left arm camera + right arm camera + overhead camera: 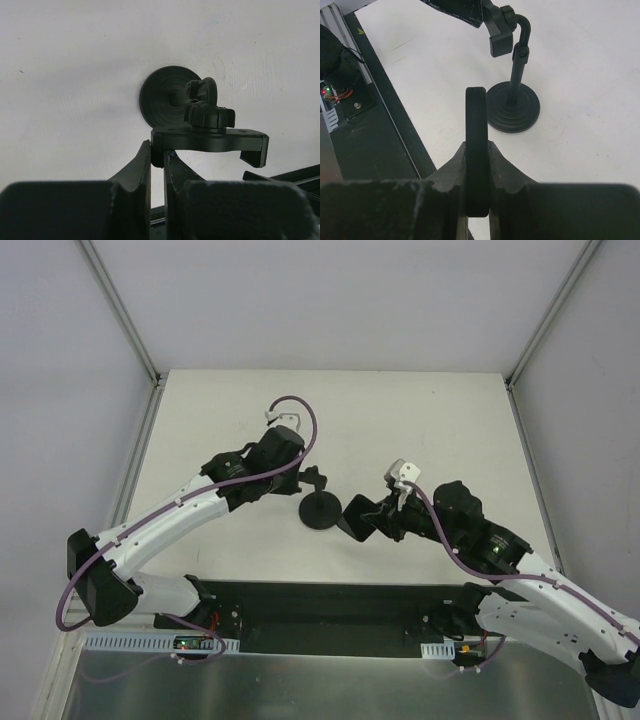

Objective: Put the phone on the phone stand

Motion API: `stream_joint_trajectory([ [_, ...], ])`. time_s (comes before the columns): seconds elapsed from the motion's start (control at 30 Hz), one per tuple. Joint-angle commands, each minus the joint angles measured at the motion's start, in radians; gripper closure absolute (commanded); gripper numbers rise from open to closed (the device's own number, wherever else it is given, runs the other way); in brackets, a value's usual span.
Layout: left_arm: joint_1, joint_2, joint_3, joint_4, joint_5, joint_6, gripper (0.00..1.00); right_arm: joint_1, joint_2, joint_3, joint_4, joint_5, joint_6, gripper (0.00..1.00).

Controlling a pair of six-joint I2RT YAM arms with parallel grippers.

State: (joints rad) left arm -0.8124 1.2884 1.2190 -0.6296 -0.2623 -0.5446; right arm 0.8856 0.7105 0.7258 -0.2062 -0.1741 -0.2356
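**A:** How far along are you?

**B:** About halfway. Your right gripper (476,152) is clenched on the phone (476,112), which it holds on edge. The phone is off the table (400,410), just beside the stand (515,70) on the right arm's side, and about level with the cradle (210,141).

**A:** And your other arm?

**B:** Your left gripper (158,153) is pinched on one end of the cradle, on the far side of the stand from the phone. I'd judge it's there to steady the stand.

**A:** Anything in the cradle?

**B:** Nothing. Its prongs are bare and the phone doesn't touch them.

**A:** So what's left?

**B:** You have to bring the phone across to the cradle, seat it between the prongs and let go. The stand is upright on its base (320,512).
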Motion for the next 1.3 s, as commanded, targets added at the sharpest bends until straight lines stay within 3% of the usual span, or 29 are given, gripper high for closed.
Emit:
stream_joint_trajectory([
  [0.0,-0.051,-0.020,0.045,0.067,-0.155,-0.064,1.00,-0.004,-0.045,0.006,0.103,0.019,0.021,0.99],
  [0.1,-0.070,-0.018,0.039,0.087,-0.201,-0.075,0.96,-0.004,-0.066,0.003,0.090,0.033,0.018,0.99],
  [0.23,-0.070,-0.020,0.028,0.111,-0.132,-0.069,0.60,-0.004,-0.082,-0.005,0.068,0.044,0.013,0.99],
  [0.27,-0.070,-0.024,0.025,0.117,-0.114,-0.058,0.45,-0.004,-0.083,-0.003,0.061,0.044,0.013,0.99],
  [0.37,-0.071,-0.060,0.002,0.134,-0.042,-0.020,0.28,-0.005,-0.094,-0.011,0.048,0.036,0.013,0.99],
  [0.5,-0.070,-0.167,-0.042,0.149,0.063,0.075,0.24,-0.005,-0.075,0.027,-0.030,-0.029,0.002,0.99],
  [0.6,-0.068,-0.277,-0.093,0.235,0.233,0.240,0.23,-0.004,-0.040,0.079,-0.068,-0.147,0.004,0.99],
  [0.73,-0.064,-0.345,-0.101,0.275,0.643,0.431,0.12,-0.008,0.035,0.170,-0.070,-0.327,0.051,0.99],
  [0.77,-0.064,-0.340,-0.096,0.271,0.855,0.480,0.11,-0.011,0.067,0.217,-0.068,-0.362,0.073,0.99],
  [0.8,-0.064,-0.336,-0.092,0.265,0.926,0.495,0.11,-0.016,0.085,0.240,-0.061,-0.448,0.108,0.99],
  [0.9,-0.064,-0.321,-0.093,0.265,1.029,0.512,0.10,-0.027,0.132,0.328,-0.056,-0.539,0.160,0.99],
  [1.03,-0.064,-0.272,-0.104,0.265,1.192,0.528,0.16,-0.028,0.119,0.356,-0.022,-0.548,0.188,0.99],
  [1.13,-0.064,-0.235,-0.101,0.263,1.222,0.514,0.27,-0.028,0.118,0.362,0.019,-0.557,0.229,0.99],
  [1.27,-0.064,-0.209,-0.079,0.263,1.207,0.514,0.52,-0.028,0.148,0.365,0.062,-0.574,0.268,0.99],
])
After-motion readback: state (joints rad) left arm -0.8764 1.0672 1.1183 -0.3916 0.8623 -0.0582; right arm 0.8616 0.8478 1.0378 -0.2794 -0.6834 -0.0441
